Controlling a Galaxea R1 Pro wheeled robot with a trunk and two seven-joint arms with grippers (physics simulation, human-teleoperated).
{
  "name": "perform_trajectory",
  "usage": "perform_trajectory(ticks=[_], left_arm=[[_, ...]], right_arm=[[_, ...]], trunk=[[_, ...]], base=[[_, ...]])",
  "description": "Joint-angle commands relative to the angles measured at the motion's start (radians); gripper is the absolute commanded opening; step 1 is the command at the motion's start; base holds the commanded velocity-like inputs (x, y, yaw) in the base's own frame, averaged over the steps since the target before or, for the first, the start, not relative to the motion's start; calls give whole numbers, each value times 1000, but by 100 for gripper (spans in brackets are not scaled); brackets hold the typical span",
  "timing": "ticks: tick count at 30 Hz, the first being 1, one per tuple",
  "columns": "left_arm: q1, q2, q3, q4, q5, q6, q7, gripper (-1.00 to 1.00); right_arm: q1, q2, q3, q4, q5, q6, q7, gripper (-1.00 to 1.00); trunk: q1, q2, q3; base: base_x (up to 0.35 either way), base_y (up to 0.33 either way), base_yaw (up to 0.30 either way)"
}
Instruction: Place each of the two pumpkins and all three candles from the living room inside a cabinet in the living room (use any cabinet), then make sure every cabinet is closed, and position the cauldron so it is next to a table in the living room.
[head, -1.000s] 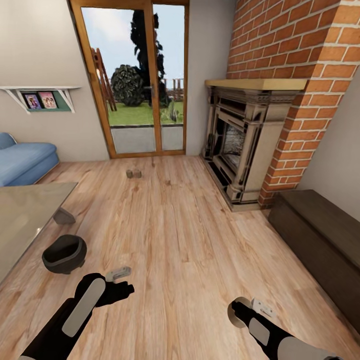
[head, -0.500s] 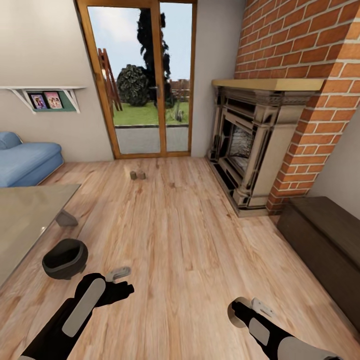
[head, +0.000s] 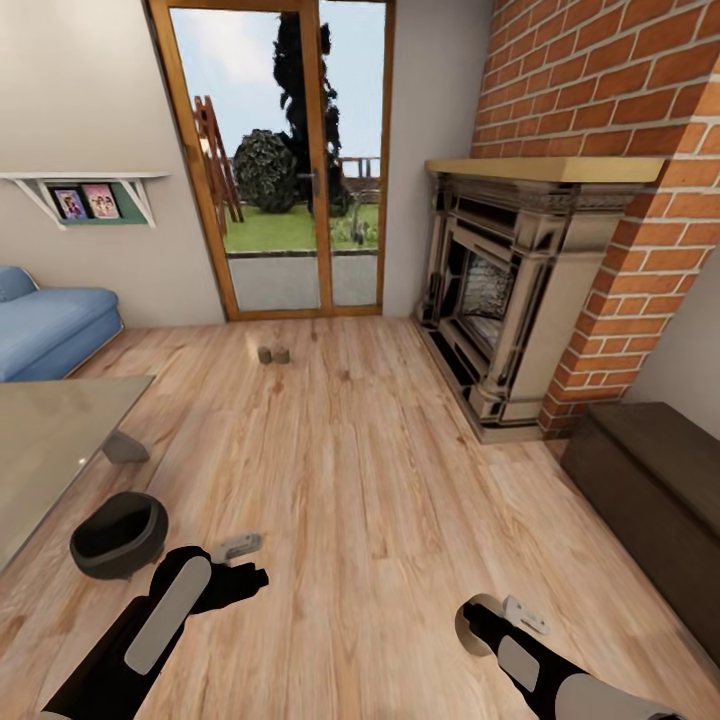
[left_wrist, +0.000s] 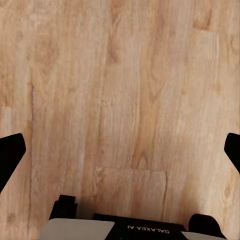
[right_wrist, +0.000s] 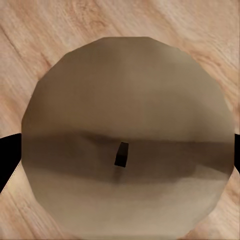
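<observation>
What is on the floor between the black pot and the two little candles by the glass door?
Just bare wood floor, seen in the head view. The cauldron sits near the table; the candles stand far off.

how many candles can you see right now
3: two small candles side by side on the floor near the glass door, one cream candle held in the right gripper.

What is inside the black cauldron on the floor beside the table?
The cauldron looks empty: the head view shows a dark interior with nothing sticking up. Its near wall hides part of the bottom, so a small thing there cannot be excluded.
</observation>
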Motion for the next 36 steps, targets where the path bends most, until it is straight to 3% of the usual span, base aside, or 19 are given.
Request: perform_trajectory(ticks=[1, 7, 11, 14, 25, 36], left_arm=[[-1, 1, -2, -1, 10, 0, 10, 100], [-1, 1, -3, -1, 10, -1, 10, 100], [-1, 1, -3, -1, 10, -1, 10, 100], [-1, 1, -3, -1, 10, -1, 10, 100], [-1, 1, -3, -1, 10, 0, 10, 100], [-1, 1, -10, -1, 10, -1, 10, 100]], right_arm=[[-1, 0, 9, -2, -8, -2, -4, -100], [-1, 0, 9, -1, -5, -2, -4, -100], [-1, 0, 13, 0, 52, -2, -7, -100], [-1, 0, 13, 0, 71, -3, -8, -100], [-1, 0, 12, 0, 78, -5, -7, -100], [-1, 0, 12, 0, 78, -3, -7, -100]], trunk=[[0, 0, -1], [0, 0, -1], [0, 0, -1], [0, 0, -1], [0, 0, -1], [0, 0, -1]], base=[[196, 68, 0], [200, 90, 0], [201, 101, 0], [201, 111, 0], [202, 114, 10], [202, 111, 211]])
